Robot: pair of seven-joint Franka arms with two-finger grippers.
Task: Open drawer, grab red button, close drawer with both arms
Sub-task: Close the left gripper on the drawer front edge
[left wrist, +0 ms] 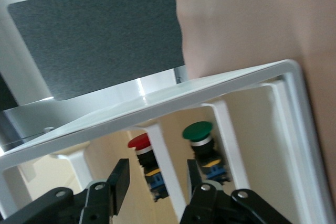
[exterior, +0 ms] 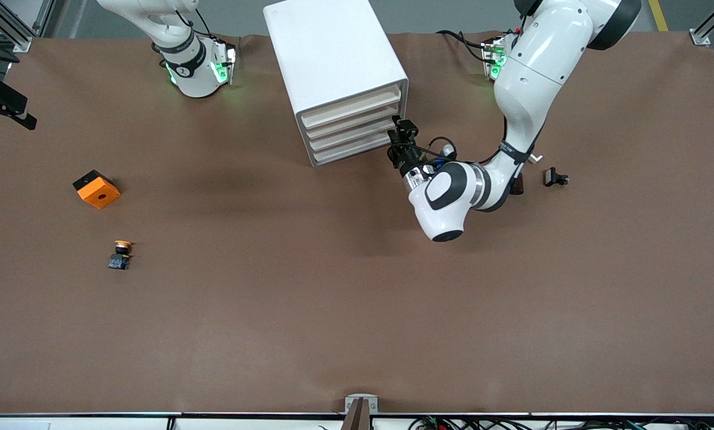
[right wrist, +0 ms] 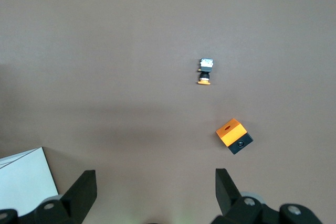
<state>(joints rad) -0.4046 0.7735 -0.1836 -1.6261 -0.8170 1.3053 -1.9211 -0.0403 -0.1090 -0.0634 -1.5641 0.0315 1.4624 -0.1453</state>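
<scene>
- Right pincer (right wrist: 154, 178): spread wide, holding nothing. It waits over bare brown desk (exterior: 333, 298), beside a corner of the tall white box cabinet (exterior: 327, 54).
- Orange cube (right wrist: 234, 135) and orange-capped button (right wrist: 205, 72) lie well apart from it. Not targets.
- Left pincer (left wrist: 157, 176): half-spread at the shallow cream-fronted drawer (exterior: 351, 138), fingers (left wrist: 121, 179) straddling a white rib (left wrist: 160, 153), no pinch visible.
- Red-capped push button (left wrist: 139, 141) sits inside the drawer, just ahead of this pincer, beside a green-capped one (left wrist: 198, 130).
- Seat deep on the rib and pull square to the front, or it'll likely bind.
- Open desk in front of the drawer gives room to pull.
</scene>
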